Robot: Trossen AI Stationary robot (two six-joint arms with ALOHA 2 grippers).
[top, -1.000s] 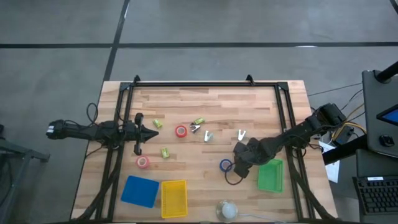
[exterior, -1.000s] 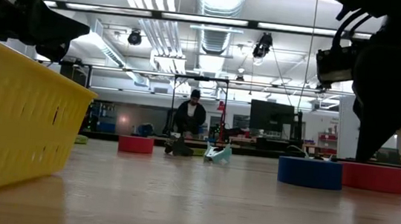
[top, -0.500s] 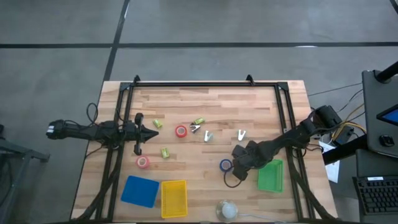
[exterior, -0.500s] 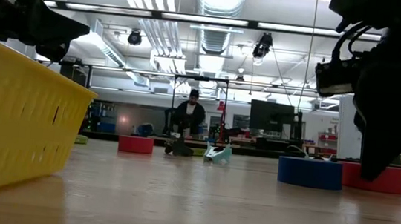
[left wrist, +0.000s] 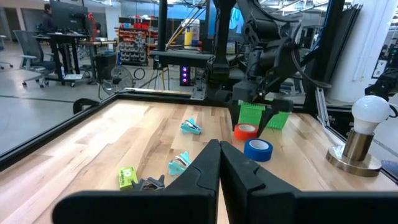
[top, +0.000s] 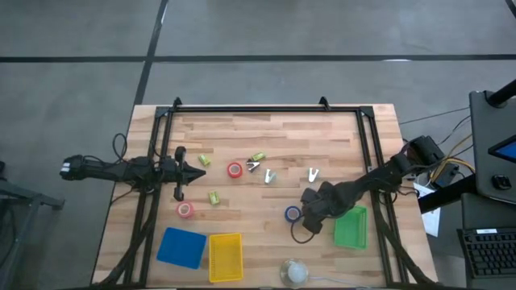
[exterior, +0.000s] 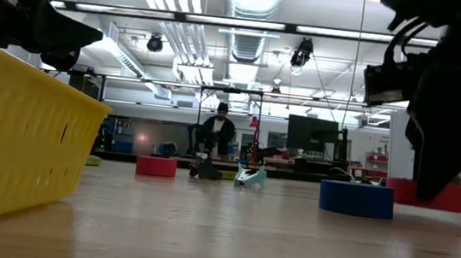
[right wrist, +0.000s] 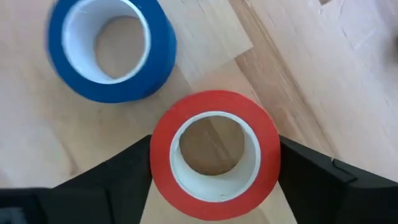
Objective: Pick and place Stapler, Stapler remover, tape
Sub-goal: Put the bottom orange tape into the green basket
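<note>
A red tape roll is held just above the worktop, in toward the centre from the right edge and near the front, bracketed by the two dark fingers of my right end effector. The fingers flank the roll's outer wall on either side; they grip it, and it looks slightly lifted. A blue tape roll sits just beside the red one on the boards, and from above only the blue ring shows, the red one hidden under the arm.

That closeness is my main worry. A finger brushing the blue roll as I lift could shove it along the wood, or I could drag both at once. The round, smooth wall could also let the roll squirt sideways if my grip is off-centre, or tip on lifting.

The green bin stands at the front right. The other red rolls, the small green staplers and the pale staple removers lie across the middle. My left end effector waits, clenched and empty, over the left side of the worktop.
</note>
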